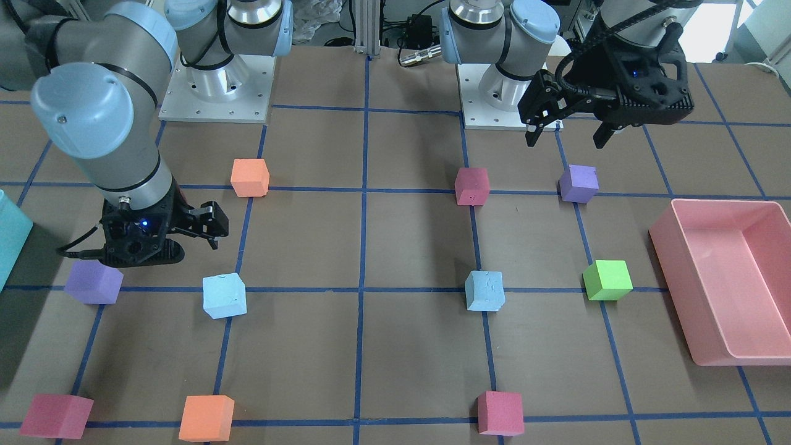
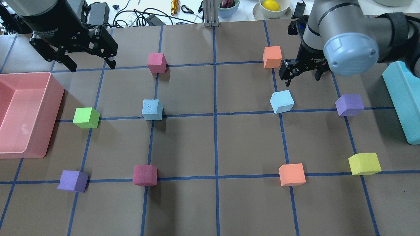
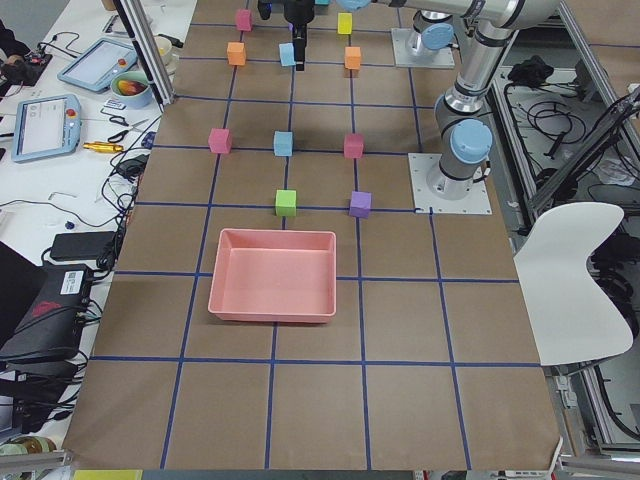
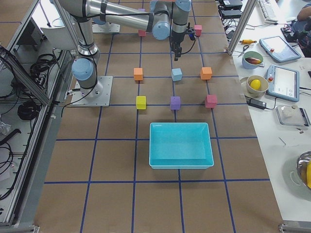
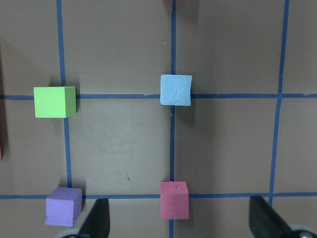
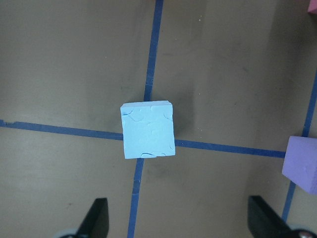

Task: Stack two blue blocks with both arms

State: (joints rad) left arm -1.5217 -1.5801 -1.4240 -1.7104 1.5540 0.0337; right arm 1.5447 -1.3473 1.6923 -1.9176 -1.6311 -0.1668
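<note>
Right gripper [image 2: 300, 77] wide open, empty, hanging near one blue block [image 2: 282, 101]; left gripper [image 2: 92, 67] likewise open, empty, well apart from other blue block [image 2: 152, 109].

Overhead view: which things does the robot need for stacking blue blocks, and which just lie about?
Needed: left blue block, right blue block, left tool, right tool.
Lying about: green cube, yellow cube, purple cubes, orange cubes, red cubes, pink bin, teal bin.

We find the teal bin [image 2: 400, 98] cut off at right overhead, and the fingers [image 6: 96, 220] of the right gripper [image 6: 176, 201] cropped in its wrist view.
</note>
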